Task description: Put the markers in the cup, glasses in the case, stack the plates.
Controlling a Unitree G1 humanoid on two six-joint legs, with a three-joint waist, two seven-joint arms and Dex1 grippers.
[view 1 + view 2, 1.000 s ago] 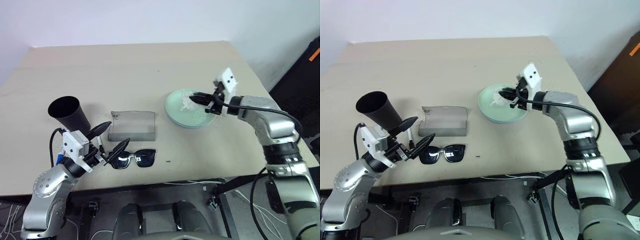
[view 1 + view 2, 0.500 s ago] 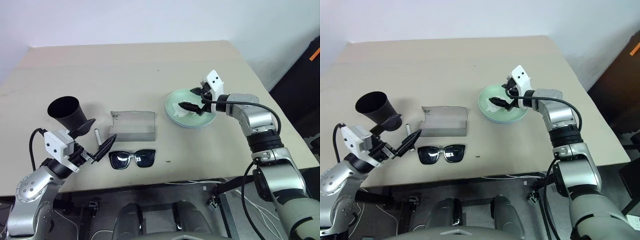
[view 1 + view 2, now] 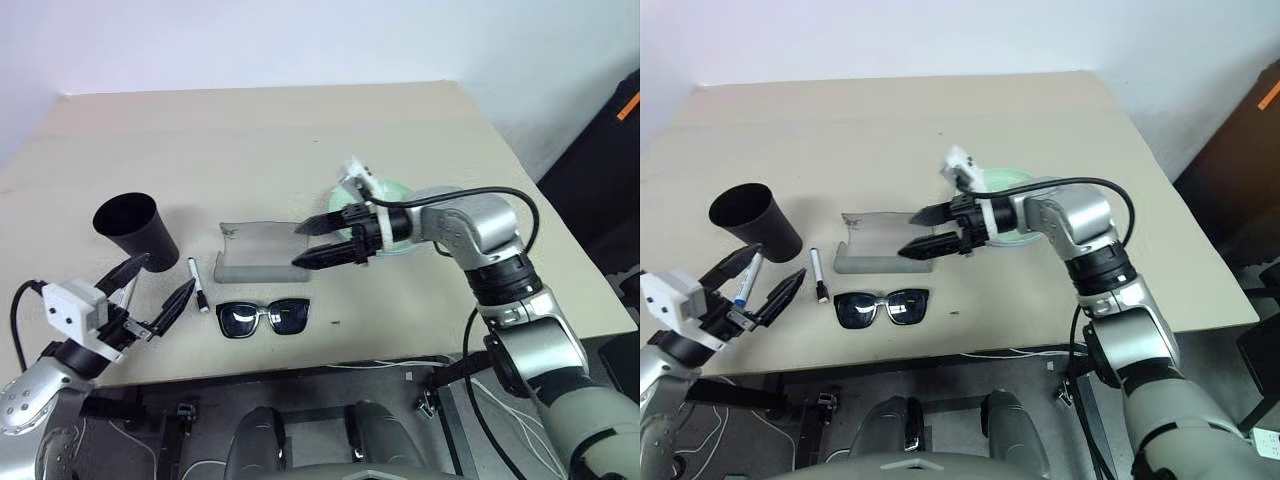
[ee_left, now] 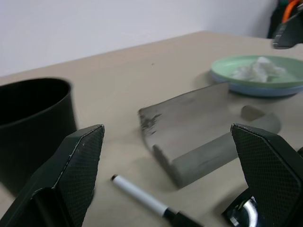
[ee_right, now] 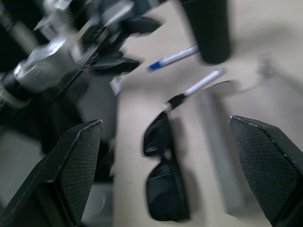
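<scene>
The black cup (image 3: 135, 228) stands at the left. Beside it lies a black-capped marker (image 3: 196, 283), and a blue-capped marker (image 3: 744, 282) lies on the table under my left gripper (image 3: 762, 275), which is open and empty near the front left edge. The grey case (image 3: 255, 252) lies mid-table with the sunglasses (image 3: 265, 317) in front of it. My right gripper (image 3: 300, 246) hovers open and empty over the case's right end, pointing left. The mint green plate (image 4: 284, 66) sits on the light blue plate (image 4: 265, 91), partly behind my right arm.
A crumpled white tissue (image 4: 258, 71) lies in the green plate. The beige table (image 3: 250, 140) stretches bare toward the back wall. Its front edge runs just past the glasses, and its right edge lies beyond the plates.
My right gripper opened, let go of the tissue in the plate, and swung left to over the case. My left gripper drew back to the left, uncovering the black-capped marker.
</scene>
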